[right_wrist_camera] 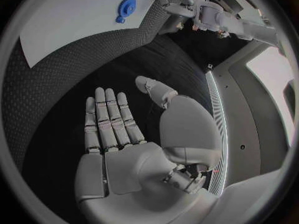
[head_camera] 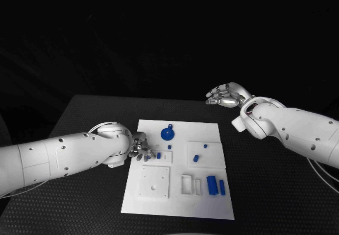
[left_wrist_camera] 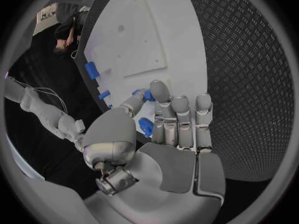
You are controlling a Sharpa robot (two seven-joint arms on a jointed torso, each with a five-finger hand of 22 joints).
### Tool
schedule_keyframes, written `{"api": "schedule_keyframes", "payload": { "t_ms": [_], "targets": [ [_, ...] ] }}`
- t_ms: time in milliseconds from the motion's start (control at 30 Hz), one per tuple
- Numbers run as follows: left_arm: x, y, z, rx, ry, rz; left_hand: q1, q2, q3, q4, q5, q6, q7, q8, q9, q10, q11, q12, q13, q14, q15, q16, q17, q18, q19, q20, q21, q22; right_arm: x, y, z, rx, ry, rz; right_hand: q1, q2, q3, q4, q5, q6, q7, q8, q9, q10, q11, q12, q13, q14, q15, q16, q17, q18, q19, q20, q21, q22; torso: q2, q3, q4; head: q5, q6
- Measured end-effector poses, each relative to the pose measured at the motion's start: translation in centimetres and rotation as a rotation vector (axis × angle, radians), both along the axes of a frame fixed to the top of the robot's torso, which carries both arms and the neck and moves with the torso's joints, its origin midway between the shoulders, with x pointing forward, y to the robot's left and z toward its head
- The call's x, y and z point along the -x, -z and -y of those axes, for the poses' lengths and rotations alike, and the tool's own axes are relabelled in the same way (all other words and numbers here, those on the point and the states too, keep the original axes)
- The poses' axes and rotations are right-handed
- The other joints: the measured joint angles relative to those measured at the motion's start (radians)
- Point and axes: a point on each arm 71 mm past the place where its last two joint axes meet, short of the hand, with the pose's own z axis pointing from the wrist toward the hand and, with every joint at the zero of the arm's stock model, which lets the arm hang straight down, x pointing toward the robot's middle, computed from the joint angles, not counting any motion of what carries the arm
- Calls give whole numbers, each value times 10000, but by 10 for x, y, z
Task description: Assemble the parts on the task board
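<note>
Two hands in frame. Left hand (head_camera: 140,149) sits at the left edge of the task board (head_camera: 212,205), fingers held above the board beside a small blue peg (head_camera: 159,155). From the head view the grasp is hidden under the knuckles. Left wrist view is clearer: the fingers (left_wrist_camera: 181,119) lie side by side, and blue pieces (left_wrist_camera: 146,126) show between them and the thumb. Cannot tell whether the hand pinches one or only covers them.

Right hand (head_camera: 226,95) hangs above the black table (head_camera: 92,117) beyond the board's far right corner, well apart from every part. Right wrist view shows its palm flat, fingers (right_wrist_camera: 107,119) straight and released, nothing in them.

Parts on the board: round blue disc (head_camera: 167,133) near the far edge, also visible in the right wrist view (right_wrist_camera: 126,7); two small pegs (head_camera: 197,157) on a raised white square; two upright blue bars (head_camera: 212,184) near the right edge, beside a white frame (head_camera: 187,184). Near left holds a square white plate (head_camera: 154,182) with a hole. Small details of the pegs are too fine to resolve.
</note>
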Motion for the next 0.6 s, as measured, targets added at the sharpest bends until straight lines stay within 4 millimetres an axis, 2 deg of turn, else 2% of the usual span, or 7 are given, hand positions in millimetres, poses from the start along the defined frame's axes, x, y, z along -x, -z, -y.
{"api": "schedule_keyframes", "payload": {
  "t_ms": [100, 433, 500, 600],
  "targets": [
    [-1, 0, -1, -34, -21, 32, -60, -60, -67, 138, -177, 19, -19, 42, 32, 0, 0, 21, 0, 0, 0, 47, 0, 0, 0, 0, 5, 0, 0, 0, 0, -3, 3, -2, 0, 0, 0, 0, 0, 0, 0, 0, 0, 36, -36, 0, 0, 0, 0, 0, -8, 0, 0, 0, 0, 0, 0, -1, 0, -5, 9],
    [-4, 0, -2, -80, -50, 135, -130, -129, -138, 301, -177, 53, -53, 115, 75, 40, -39, 106, 36, 0, 1, 116, 16, 0, 0, 0, 40, 1, 0, 1, 0, -12, 7, -15, 0, 0, 0, 0, 0, 1, -1, 0, -8, 36, -36, -39, 0, 0, 0, 0, -10, 0, 0, 0, 0, 11, 0, -12, -2, -36, 30],
    [-4, 0, -1, -82, -58, 160, -217, -217, -146, 449, -177, 53, -53, 116, 88, 40, -39, 133, 51, 0, 1, 116, 23, 1, 0, 0, 40, 1, 0, 1, 0, -14, 5, -16, 0, 0, 0, 0, -1, 1, -1, 0, -8, 36, -37, -39, 0, 0, 0, 0, -10, 1, 0, 0, 0, 11, 0, -12, 0, -42, 30],
    [-5, 0, -1, -74, -64, 186, -217, -216, -133, 524, -177, 54, -54, 116, 102, 40, -39, 165, 63, 0, 1, 116, 29, 1, 0, 0, 40, 1, 0, 1, 0, -17, 3, -19, 0, 0, -16, -17, -1, 2, -1, 0, -8, 36, -36, -39, 0, 1, 0, 0, -10, 0, 0, 0, 0, 10, -1, -12, 0, -50, 31]
  ]
}}
